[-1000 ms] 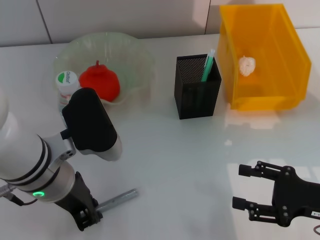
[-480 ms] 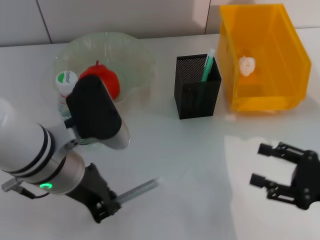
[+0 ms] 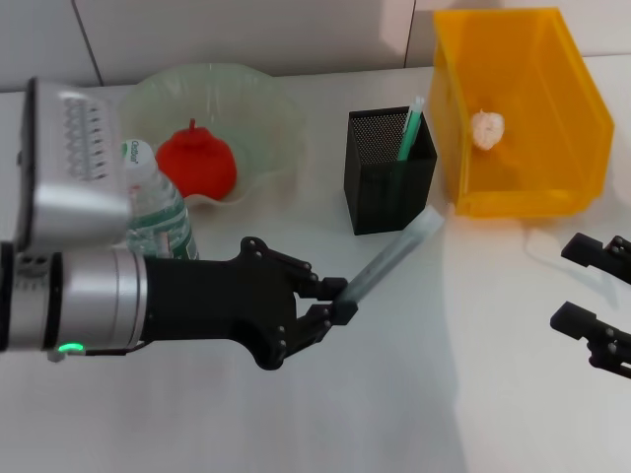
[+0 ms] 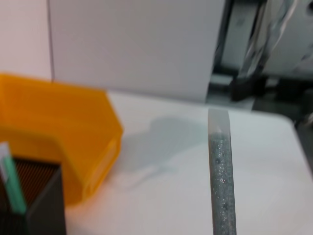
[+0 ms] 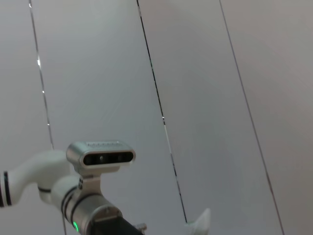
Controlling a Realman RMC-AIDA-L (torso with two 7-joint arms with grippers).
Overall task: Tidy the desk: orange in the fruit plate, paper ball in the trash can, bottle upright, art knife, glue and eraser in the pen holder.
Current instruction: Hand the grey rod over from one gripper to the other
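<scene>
A white surface point(image 3: 325, 414) carries everything. At the far right stands the yellow trash can point(image 3: 552, 177), and the crumpled paper ball point(image 3: 486, 129) lies inside it. At the far left sits the pale-green fruit plate point(image 3: 266, 108) with a wavy rim, holding the red-orange orange point(image 3: 197, 163). The robot's left arm reaches across the near left, and its black left hand point(image 3: 330, 301) is closed around one end of a clear, glitter-flecked glue stick point(image 3: 394, 258). The stick is held above the surface, slanting up towards the pen holder point(image 3: 386, 187), with its far tip just beside the holder's near right corner. The square black mesh pen holder stands between the plate and the trash can, with a green-and-white pen-like item point(image 3: 410, 128) leaning inside it. A small clear bottle point(image 3: 153, 212) with a green label stands upright just beside the plate, partly hidden behind the left arm. The right hand point(image 3: 599, 296) hovers at the near right edge, fingers spread apart and empty.
</scene>
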